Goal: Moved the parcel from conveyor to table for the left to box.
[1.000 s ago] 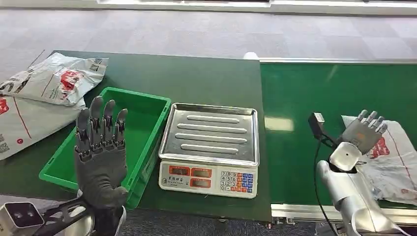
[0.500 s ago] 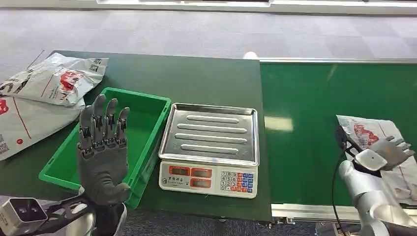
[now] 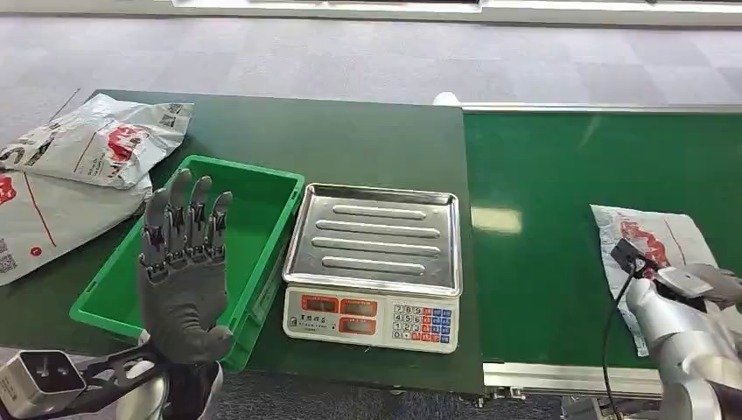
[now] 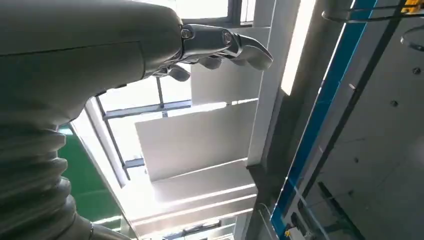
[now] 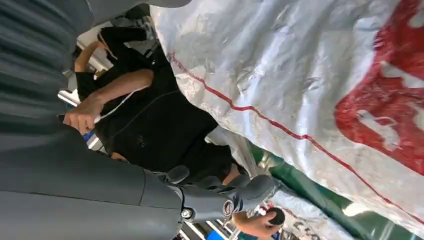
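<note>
The parcel (image 3: 652,249), a white bag with red print, lies flat on the green conveyor (image 3: 560,175), near its right end and close to the front edge. The right hand (image 3: 700,284) is at the near side of the parcel, on or just above its surface. From the head view I cannot tell if the fingers hold the bag or only rest there. In the right wrist view the parcel (image 5: 320,85) is very close to the camera and a thick grey thumb (image 5: 225,197) is seen beside it; whether it grips I cannot tell. A person (image 5: 145,120) in dark clothes stands behind.

The left hand (image 3: 184,262) is raised upright in front of the green bin (image 3: 262,188), palm to the camera, fingers straight and a little apart, holding nothing.

On the table (image 3: 350,140) a scale (image 3: 376,262) with a steel tray stands between the bin and the conveyor. Two more white bags (image 3: 79,166) lie at the left edge of the table.
</note>
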